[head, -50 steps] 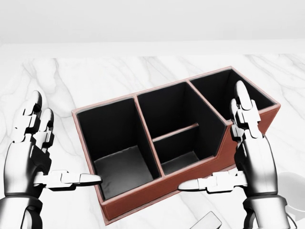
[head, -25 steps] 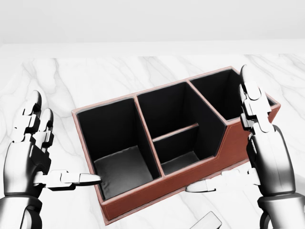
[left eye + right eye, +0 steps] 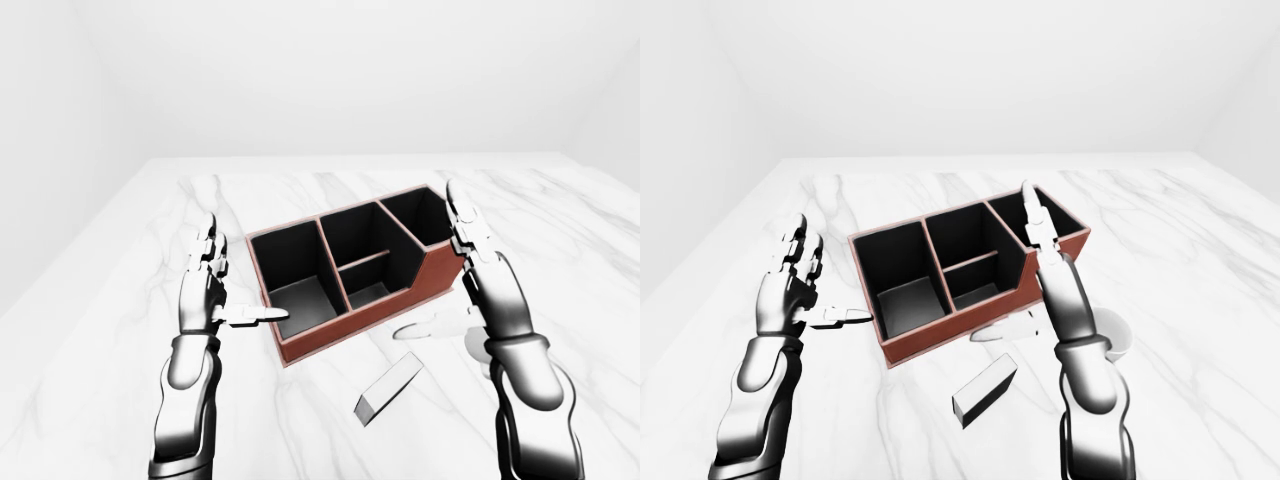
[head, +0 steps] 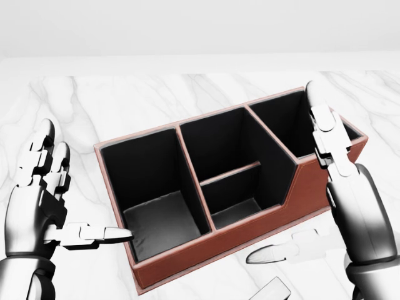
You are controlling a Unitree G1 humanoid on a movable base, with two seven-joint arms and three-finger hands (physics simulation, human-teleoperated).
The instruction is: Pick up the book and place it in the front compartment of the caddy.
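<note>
Drifting rightward and lower in the head view, the chrome right hand (image 4: pixel 325 206) spreads its fingers, holding nothing. The left hand (image 4: pixel 47 200) stays open. The grey slab book (image 3: pixel 985 389) lies untouched, lower centre, below the red-brown leather caddy (image 3: pixel 940 345): pickup not begun.

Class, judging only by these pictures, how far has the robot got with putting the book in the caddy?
Nothing is done yet: the book lies flat on the table, below the caddy, whose compartments are empty. In hand: nothing; the left hand and right hand hover open beside the caddy. Left: grasping, lifting and placing.
</note>
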